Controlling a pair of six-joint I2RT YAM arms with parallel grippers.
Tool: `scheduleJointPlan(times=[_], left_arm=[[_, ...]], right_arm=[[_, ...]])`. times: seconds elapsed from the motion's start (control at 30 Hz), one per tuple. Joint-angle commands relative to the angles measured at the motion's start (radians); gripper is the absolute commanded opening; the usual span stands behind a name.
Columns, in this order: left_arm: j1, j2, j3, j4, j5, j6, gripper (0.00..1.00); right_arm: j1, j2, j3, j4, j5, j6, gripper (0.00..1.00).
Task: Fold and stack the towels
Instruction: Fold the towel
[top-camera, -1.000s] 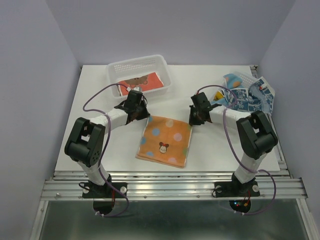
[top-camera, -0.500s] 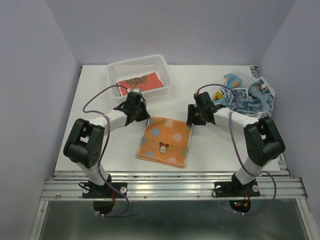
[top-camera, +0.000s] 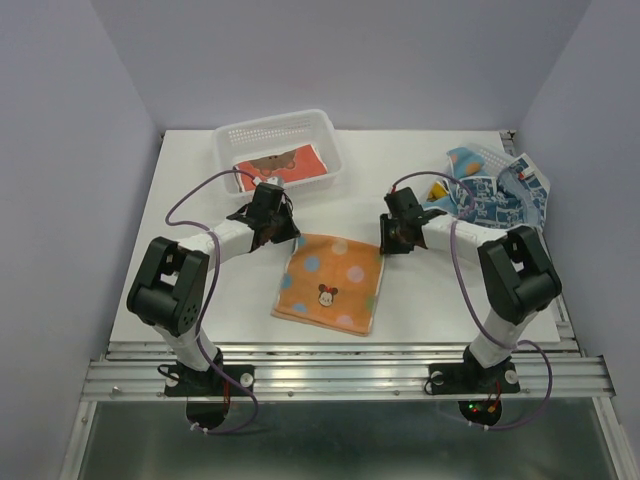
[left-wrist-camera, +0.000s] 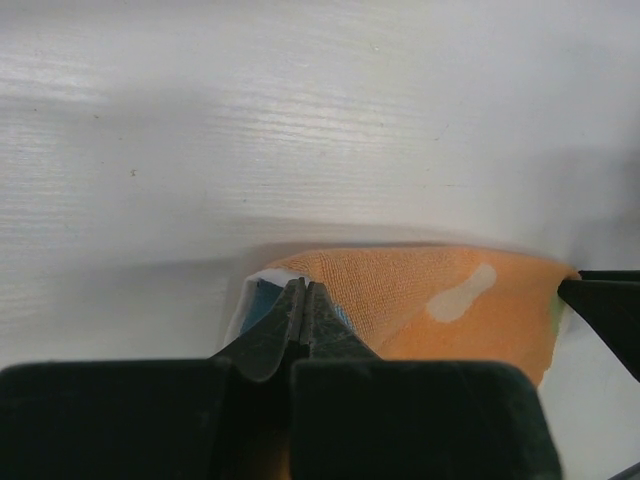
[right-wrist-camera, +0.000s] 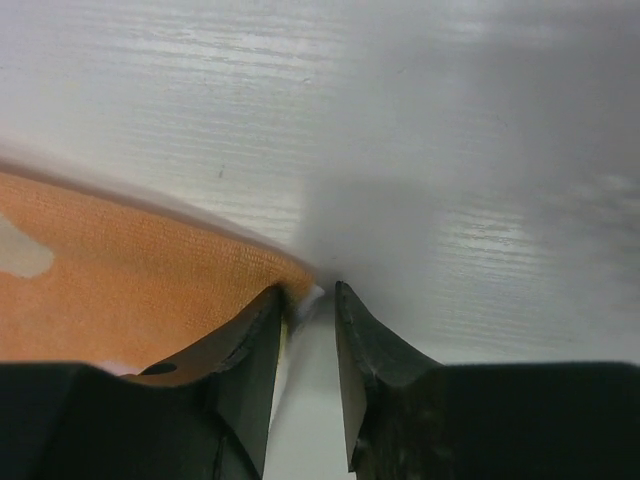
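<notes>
Tabletop (top-camera: 240, 300): white, carries everything. White basket (top-camera: 275, 128) sits far left of centre with a red-orange towel (top-camera: 300, 162) lying flat in it. A loose heap of blue and navy towels (top-camera: 495, 195) is at the far right, not folded yet.

The orange dotted towel (top-camera: 330, 280) lies flat in the middle, between the two arms and close to the near edge. It looks already doubled over, and we see no shift in it over the last second.

What changed is the right arm. Its elbow swung outward and came back, and the wrist now sits about where it was, at the towel's far right corner.

Left pincer (left-wrist-camera: 303, 295): pressed together, pinching the far left corner, which is lifted a little so a pale underside shows.

Right pincer (right-wrist-camera: 310, 310): it has come apart since a second ago. The jaws are now spread with a clear gap. The far right corner sits right at the tips, against the inner finger, not gripped.

We read this as a re-grip on the right. The next fold needs both far corners held, so it waits on that pincer closing squarely. The risk we see is a shallow bite that slips.
</notes>
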Motion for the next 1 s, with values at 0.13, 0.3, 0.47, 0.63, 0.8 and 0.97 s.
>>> scheduleJointPlan(times=[0.13, 0.3, 0.47, 0.63, 0.8, 0.97], left_arm=[[0.011, -0.004, 0.041, 0.006, 0.000, 0.024, 0.00], [0.012, -0.007, 0.059, -0.001, 0.000, 0.034, 0.00], [0.012, -0.056, 0.033, -0.006, -0.019, 0.024, 0.00], [0.012, -0.116, -0.027, -0.001, -0.033, 0.009, 0.00], [0.012, -0.166, -0.092, 0.012, -0.037, -0.011, 0.00], [0.011, -0.241, -0.180, 0.028, -0.025, -0.045, 0.00]], right_arm=[[-0.001, 0.040, 0.017, -0.002, 0.058, 0.006, 0.11], [-0.001, 0.007, 0.029, 0.040, 0.006, -0.052, 0.01], [-0.001, -0.085, 0.016, 0.041, -0.024, -0.072, 0.01], [0.043, -0.196, -0.072, 0.043, -0.055, -0.054, 0.01], [0.137, -0.272, -0.129, 0.026, -0.032, -0.016, 0.01], [0.207, -0.348, -0.165, 0.009, 0.002, 0.015, 0.01]])
